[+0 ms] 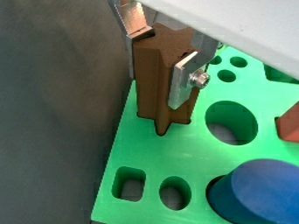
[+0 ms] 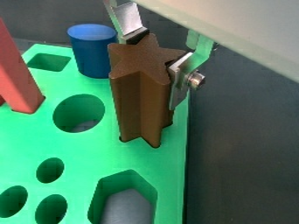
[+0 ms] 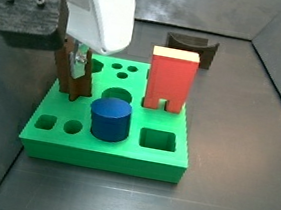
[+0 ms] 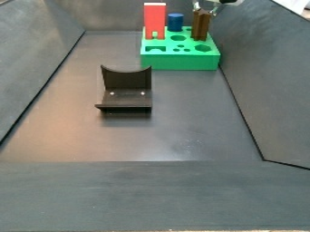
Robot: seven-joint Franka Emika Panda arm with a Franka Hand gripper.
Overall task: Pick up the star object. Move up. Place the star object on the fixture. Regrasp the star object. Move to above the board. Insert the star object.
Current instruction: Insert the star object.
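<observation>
My gripper (image 1: 163, 59) is shut on the star object (image 1: 159, 87), a dark brown star prism held upright between the silver fingers (image 1: 184, 77). It also shows in a wrist view (image 2: 140, 96). Its lower end is at the top of the green board (image 1: 176, 166), near one edge. The star hole is hidden under it, and I cannot tell whether the end is inside. In a side view the gripper (image 3: 71, 63) holds the star object (image 3: 70, 83) over the board's (image 3: 108, 150) back left part. The fixture (image 4: 125, 89) stands apart on the floor and holds nothing.
A red block (image 3: 171, 79) and a blue cylinder (image 3: 109, 120) stand in the board's holes, close beside the star object. A round hole (image 2: 77, 112) and a hexagon hole (image 2: 121, 197) are open. Dark walls enclose the floor.
</observation>
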